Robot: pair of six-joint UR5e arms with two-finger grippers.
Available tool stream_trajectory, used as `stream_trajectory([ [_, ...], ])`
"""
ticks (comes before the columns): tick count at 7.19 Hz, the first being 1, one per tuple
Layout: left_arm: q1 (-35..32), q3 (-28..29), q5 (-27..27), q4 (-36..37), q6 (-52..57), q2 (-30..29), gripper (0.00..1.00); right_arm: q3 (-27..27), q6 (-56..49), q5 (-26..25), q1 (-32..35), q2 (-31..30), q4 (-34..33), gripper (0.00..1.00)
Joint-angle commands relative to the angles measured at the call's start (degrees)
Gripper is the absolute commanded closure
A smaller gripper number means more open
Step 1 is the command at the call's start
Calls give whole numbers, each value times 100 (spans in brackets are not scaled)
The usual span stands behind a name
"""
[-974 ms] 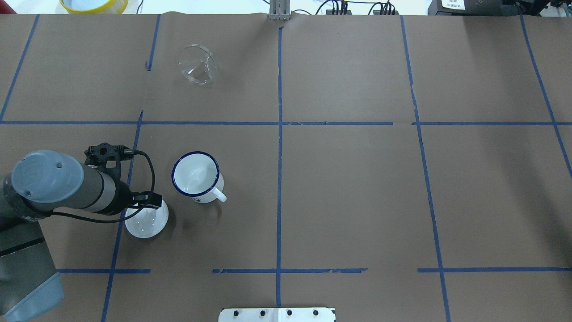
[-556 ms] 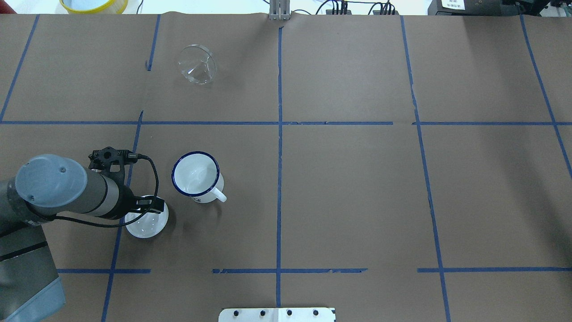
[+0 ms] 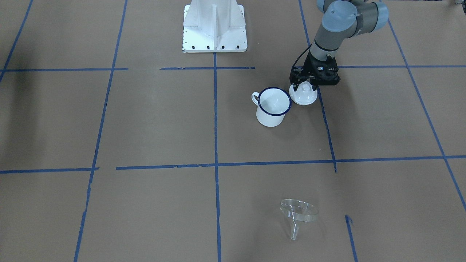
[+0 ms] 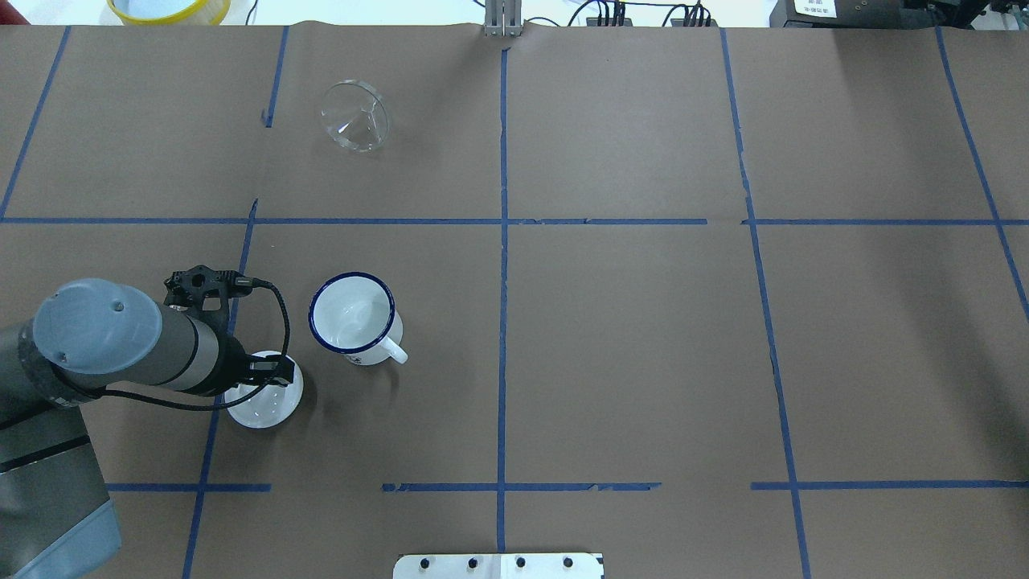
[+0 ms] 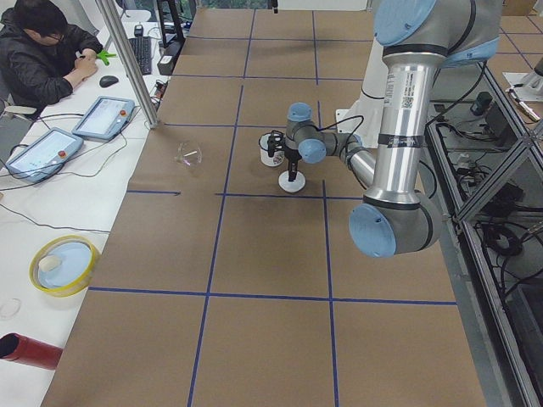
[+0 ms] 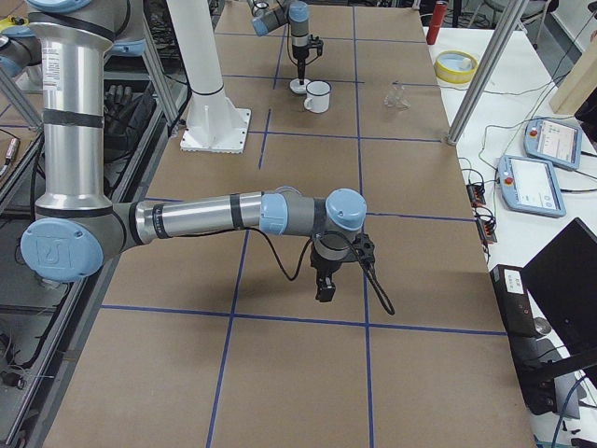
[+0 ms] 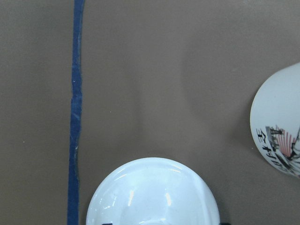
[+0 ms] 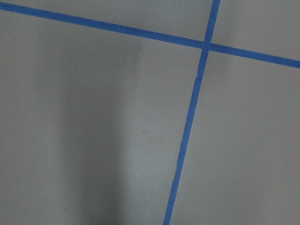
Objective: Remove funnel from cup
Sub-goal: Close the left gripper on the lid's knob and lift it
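Paper in plain brown covers the table [image 4: 643, 322], marked into squares by blue tape lines [image 4: 502, 265]. The funnel [image 4: 354, 115] lies tilted on its side on the far part of the table, out of the cup [image 4: 354, 318] and well apart from it, with nothing touching it. The cup stands upright nearer the robot, its handle turned toward the robot's right. Just beside the cup, on the robot's left, sits a white domed lid [image 3: 304, 97] that lies right beside a tape line.

The left gripper [image 3: 305, 87] hangs straight down over this lid, its fingers spread to either side of the knob and not clamped on it. The left wrist view shows the lid's dome at the bottom edge and part of the cup's printed side at the right. The right gripper [image 6: 324, 291] hovers over bare paper far from all three items; its fingers are wide open.

Off the paper, a yellow-rimmed dish [image 5: 64, 264] and a red cylinder [image 5: 30, 350] lie on the white bench, where an operator [image 5: 42, 51] sits.

Counted: one funnel, one cup, one lid, two arms, two handheld screens [image 5: 106, 116].
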Motion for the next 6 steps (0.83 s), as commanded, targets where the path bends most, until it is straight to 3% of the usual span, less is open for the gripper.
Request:
stream_trajectory([
  [1,1,0,0,28,0,7,32,0,6,0,0,0,0,0],
  [2,1,-9,0,28,0,7,46,0,-2,0,0,0,0,0],
  [4,1,-52,-166,46,0,7,86,0,-2,0,0,0,0,0],
  [5,1,-122,-167,55,0,41,100,0,-2,0,0,0,0,0],
  [6,-8,-219,-167,168,0,51,100,0,-2,0,0,0,0,0],
])
